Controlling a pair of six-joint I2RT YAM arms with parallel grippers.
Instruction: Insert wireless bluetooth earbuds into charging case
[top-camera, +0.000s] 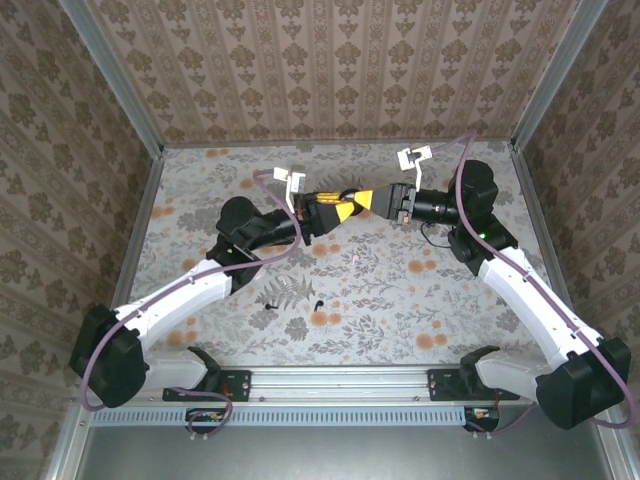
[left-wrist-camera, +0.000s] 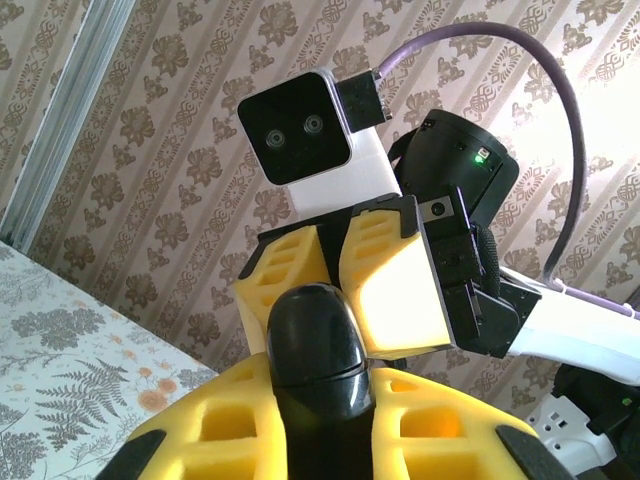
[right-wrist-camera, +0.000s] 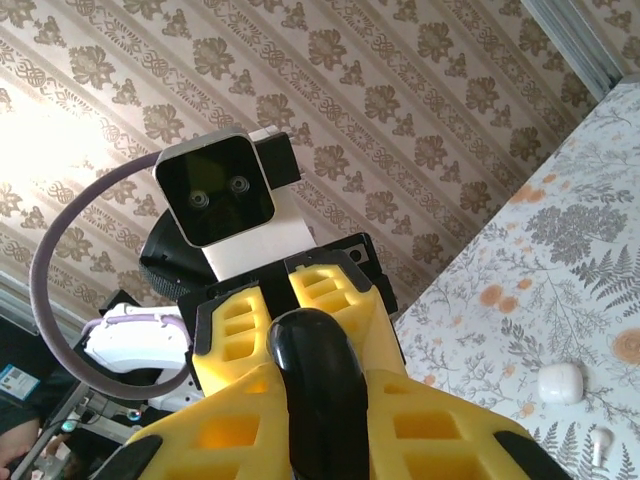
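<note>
- In the top view, both arms reach in from the bottom corners. The left gripper (top-camera: 325, 208) and the right gripper (top-camera: 360, 200) meet nose to nose in the upper middle.
- Each wrist view shows yellow fingers (left-wrist-camera: 230, 420) pinching a shiny black case (left-wrist-camera: 312, 345) from both ends.
- The two tiny black earbuds (top-camera: 270, 305) lie on the flowery table (top-camera: 200, 190), in the lower middle of the top view, well apart from the grippers.
- The right wrist view also shows a small white box (right-wrist-camera: 560, 382) and a white bit (right-wrist-camera: 600, 445) at the lower right.

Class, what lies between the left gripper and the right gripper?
A rounded black object, with the left gripper and right gripper both closed on it from opposite ends; both wrist views show it.
</note>
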